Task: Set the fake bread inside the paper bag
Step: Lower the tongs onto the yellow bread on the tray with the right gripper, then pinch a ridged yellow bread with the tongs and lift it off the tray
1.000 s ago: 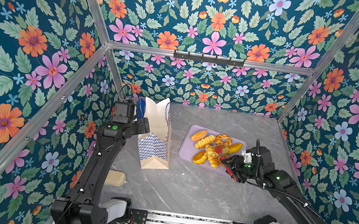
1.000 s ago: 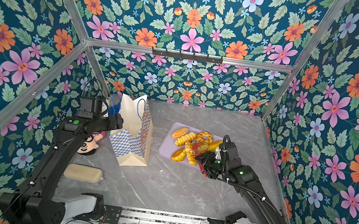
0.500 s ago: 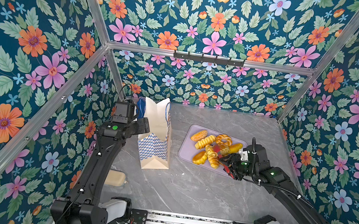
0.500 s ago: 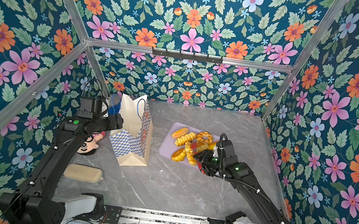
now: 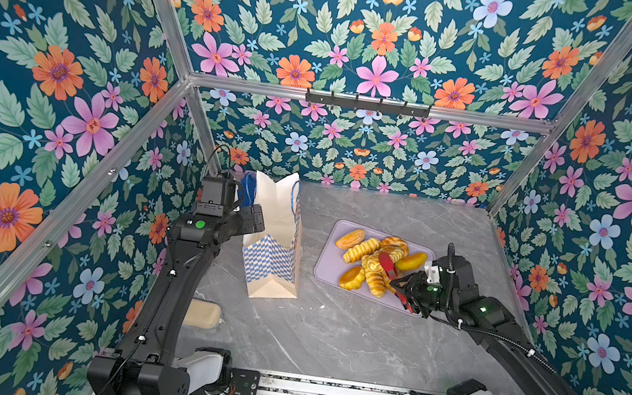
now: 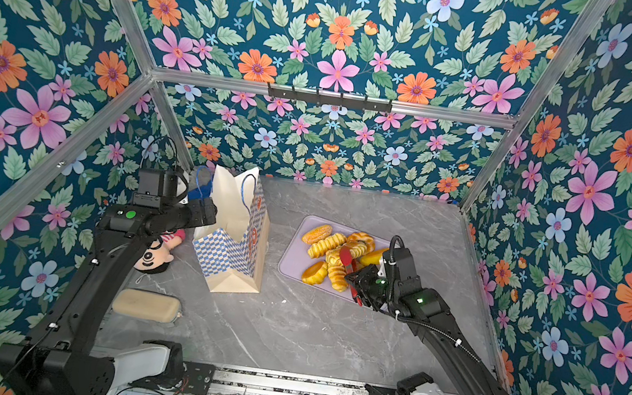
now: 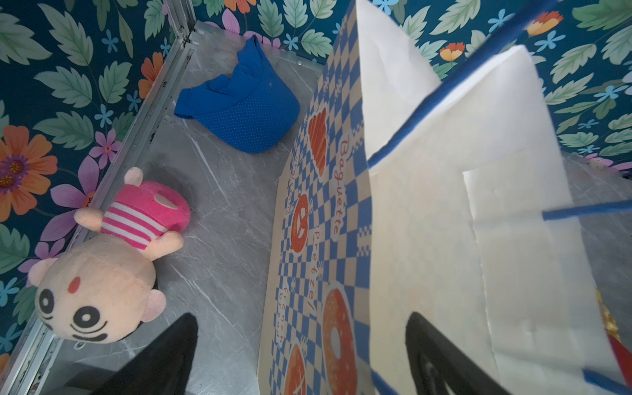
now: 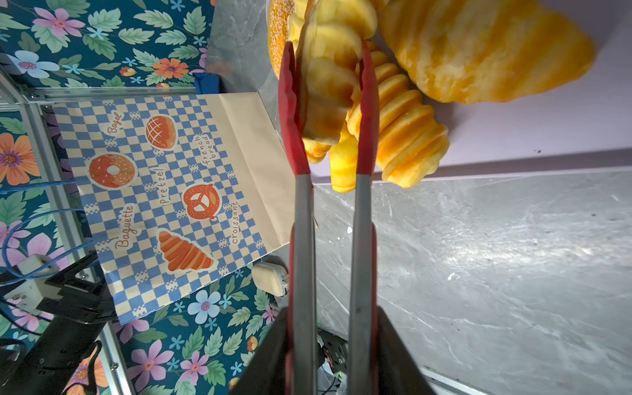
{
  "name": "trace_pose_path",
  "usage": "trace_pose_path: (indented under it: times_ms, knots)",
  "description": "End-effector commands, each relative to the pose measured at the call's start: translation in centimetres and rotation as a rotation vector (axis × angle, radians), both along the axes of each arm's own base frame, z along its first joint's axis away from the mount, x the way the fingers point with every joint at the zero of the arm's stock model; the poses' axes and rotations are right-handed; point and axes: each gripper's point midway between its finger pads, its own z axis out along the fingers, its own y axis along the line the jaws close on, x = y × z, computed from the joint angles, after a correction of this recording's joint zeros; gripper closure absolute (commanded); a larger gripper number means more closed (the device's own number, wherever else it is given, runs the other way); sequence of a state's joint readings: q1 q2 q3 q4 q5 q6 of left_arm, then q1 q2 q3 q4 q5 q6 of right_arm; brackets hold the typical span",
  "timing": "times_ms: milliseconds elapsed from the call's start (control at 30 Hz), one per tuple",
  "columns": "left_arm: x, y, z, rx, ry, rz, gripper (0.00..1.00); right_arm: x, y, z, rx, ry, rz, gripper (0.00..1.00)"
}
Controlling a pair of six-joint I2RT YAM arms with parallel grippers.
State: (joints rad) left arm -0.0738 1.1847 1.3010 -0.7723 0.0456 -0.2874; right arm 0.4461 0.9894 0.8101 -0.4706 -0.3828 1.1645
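In both top views, paper bag [image 5: 275, 251] upright left of purple tray [image 5: 327, 269] bearing fake bread [image 5: 374, 263], left wrist view, left gripper [image 7: 301, 342] spread wide astride its wall, right wrist view, right gripper [image 8: 333, 352] clamped on red-tipped tongs [image 8: 302, 212] pinching one twisted roll [image 8: 328, 85].

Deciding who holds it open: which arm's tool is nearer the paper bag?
Left. The left tool straddles a wall of the paper bag at its mouth; the right tool, gripping tongs, is apart from it at the tray.
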Motion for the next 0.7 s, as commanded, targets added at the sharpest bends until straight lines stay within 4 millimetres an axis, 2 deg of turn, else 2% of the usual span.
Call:
trace_pose_path:
  times_ms: [0,200,367,500,667]
  knots:
    - [-0.1,0.4,0.7,0.012,-0.012,0.020,0.04,0.1,-0.5,1.3,-0.023,-0.055,-0.005,0.68]
    - [0.0,0.3,1.4,0.006,-0.023,0.019,0.14,-0.2,-1.4,3.9,-0.076,-0.123,0.009,0.73]
    - [-0.1,0.2,0.8,0.002,-0.006,0.014,0.24,0.3,-1.3,7.6,-0.114,-0.224,0.062,0.74]
    - [-0.1,0.0,0.0,-0.007,0.007,0.008,0.31,1.2,-0.4,11.0,-0.127,-0.312,0.112,0.76]
    - [-0.3,-0.2,-0.6,-0.021,0.017,0.006,0.43,2.4,2.3,15.9,-0.164,-0.444,0.209,0.76]
